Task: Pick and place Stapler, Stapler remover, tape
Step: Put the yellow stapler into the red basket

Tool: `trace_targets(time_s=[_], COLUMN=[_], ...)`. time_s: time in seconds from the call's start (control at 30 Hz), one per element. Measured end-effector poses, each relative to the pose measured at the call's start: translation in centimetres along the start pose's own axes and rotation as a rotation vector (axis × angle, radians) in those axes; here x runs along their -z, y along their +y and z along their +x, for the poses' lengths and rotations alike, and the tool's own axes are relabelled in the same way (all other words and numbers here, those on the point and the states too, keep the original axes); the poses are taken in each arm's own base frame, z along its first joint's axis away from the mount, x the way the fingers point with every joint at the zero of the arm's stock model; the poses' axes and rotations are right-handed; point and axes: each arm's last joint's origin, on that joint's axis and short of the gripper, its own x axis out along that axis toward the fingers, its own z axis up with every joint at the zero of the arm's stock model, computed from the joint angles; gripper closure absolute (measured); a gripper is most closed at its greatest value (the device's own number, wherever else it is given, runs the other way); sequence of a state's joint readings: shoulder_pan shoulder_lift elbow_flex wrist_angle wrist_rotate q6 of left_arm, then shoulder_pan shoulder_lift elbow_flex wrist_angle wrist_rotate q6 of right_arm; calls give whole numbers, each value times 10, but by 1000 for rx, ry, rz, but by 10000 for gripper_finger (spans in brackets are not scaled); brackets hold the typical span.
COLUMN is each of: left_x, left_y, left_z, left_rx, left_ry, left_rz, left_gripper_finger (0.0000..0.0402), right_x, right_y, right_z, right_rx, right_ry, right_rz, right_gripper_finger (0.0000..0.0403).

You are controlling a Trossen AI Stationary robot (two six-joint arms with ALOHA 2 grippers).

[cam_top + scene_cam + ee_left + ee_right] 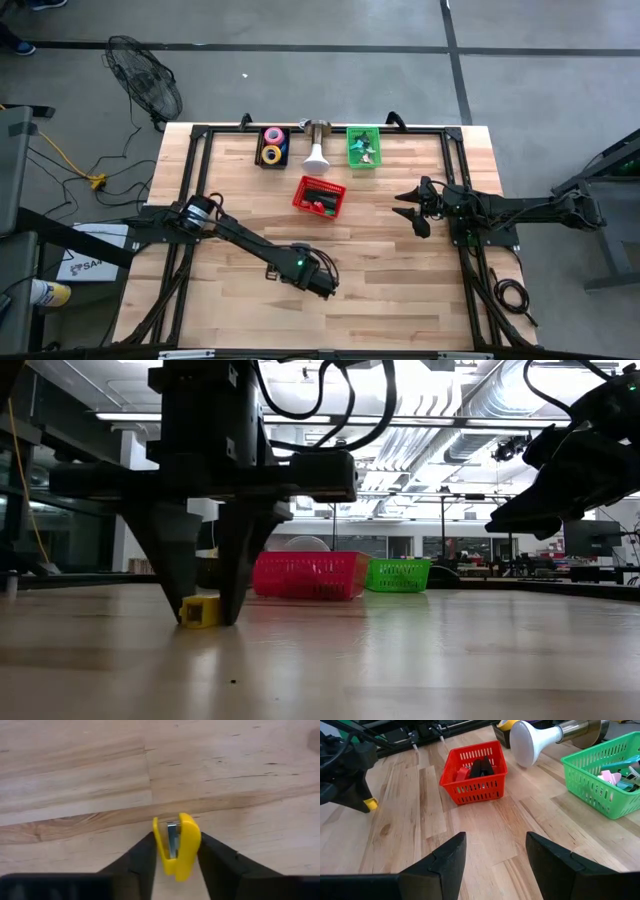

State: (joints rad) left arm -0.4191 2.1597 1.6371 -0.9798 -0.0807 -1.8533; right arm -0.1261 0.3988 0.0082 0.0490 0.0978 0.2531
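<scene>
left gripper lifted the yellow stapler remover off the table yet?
No: in the low view the yellow stapler remover sits on the wooden table between the fingers of the left gripper, which stand down at the tabletop.

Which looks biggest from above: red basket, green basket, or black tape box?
1. Red basket.
2. Green basket, close to the red one, so that order is unsure.
3. Black tape box, about the same size as the green basket.
</scene>
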Motion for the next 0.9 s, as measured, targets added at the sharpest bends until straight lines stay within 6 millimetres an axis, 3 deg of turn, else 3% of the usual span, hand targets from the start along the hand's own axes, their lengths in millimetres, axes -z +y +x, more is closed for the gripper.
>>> trace_targets(time_s=[0.23,0.47,0.57,0.7,0.9], left_x=[0,-9,-23,-47,-92], left_y=[0,0,-1,0,2], left_z=[0,-3,-11,-38,-50], left_rx=[4,-2,13,38,-41], left_ry=[0,-40,-114,-215,-321], left_rz=[55,138,188,334,569], left_gripper_finger=[350,350,347,344,342], right_x=[0,0,0,0,0], right_y=[0,0,0,0,0], right_z=[0,0,0,0,0], right_rx=[0,0,0,0,0], right_ry=[0,1,0,0,1], right_rz=[0,0,0,0,0], right_gripper_finger=[205,205,205,205,205])
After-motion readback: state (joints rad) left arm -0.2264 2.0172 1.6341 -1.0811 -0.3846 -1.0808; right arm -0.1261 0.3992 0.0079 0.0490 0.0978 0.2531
